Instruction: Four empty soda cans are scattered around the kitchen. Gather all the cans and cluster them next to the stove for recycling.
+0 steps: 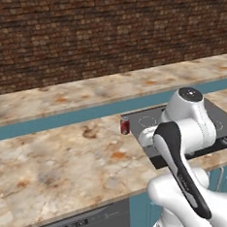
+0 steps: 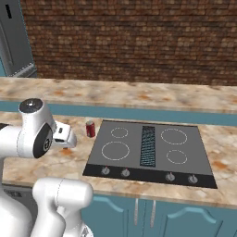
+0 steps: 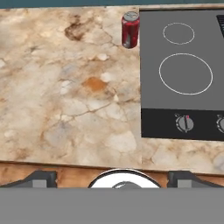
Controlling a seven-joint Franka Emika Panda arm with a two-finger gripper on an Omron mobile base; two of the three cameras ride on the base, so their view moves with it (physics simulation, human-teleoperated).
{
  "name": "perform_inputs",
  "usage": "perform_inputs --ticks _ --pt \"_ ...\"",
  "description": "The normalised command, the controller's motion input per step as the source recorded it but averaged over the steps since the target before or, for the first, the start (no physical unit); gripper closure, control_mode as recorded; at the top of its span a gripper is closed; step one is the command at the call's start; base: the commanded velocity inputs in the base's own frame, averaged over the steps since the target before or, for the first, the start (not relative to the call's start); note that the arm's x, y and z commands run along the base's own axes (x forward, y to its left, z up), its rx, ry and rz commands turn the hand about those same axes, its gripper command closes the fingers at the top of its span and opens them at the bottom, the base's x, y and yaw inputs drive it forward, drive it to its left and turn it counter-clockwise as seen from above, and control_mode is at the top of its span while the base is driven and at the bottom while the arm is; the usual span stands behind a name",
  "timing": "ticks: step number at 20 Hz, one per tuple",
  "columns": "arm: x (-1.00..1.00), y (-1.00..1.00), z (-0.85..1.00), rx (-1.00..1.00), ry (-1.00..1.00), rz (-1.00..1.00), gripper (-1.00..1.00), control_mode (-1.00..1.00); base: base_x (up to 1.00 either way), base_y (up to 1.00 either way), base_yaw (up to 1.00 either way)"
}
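The pincer point(image 3: 112, 179) is wide open and holds nothing, up above the near edge of the surface point(image 3: 65, 109). Past it lies lots of bare room. Farther off, one soda can point(image 3: 130, 29) stands upright just beside the stove point(image 3: 183, 100), by its far left corner. I think this can is in its place. The next move looks like going off to find another can.

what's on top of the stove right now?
Nothing rests on the stove: bare black glass, white burner rings, the centre vent, knobs along the front. One soda can stands upright on the counter beside its left rear corner. In the left base view the arm covers part of it.
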Motion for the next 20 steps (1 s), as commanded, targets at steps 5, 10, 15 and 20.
perform_inputs --ticks 5,10,15,20 --pt "0.0 0.01 0.0 0.0 0.0 0.0 -1.0 -1.0 0.0 0.0 0.0" --pt "0.0 0.0 0.0 0.0 0.0 0.0 -1.0 -1.0 0.0 0.0 0.0" --pt "0.0 0.0 0.0 0.0 0.0 0.0 -1.0 1.0 -0.74 0.73 0.06" --pt "0.0 0.0 0.0 0.0 0.0 0.0 -1.0 1.0 -0.65 1.0 0.01"
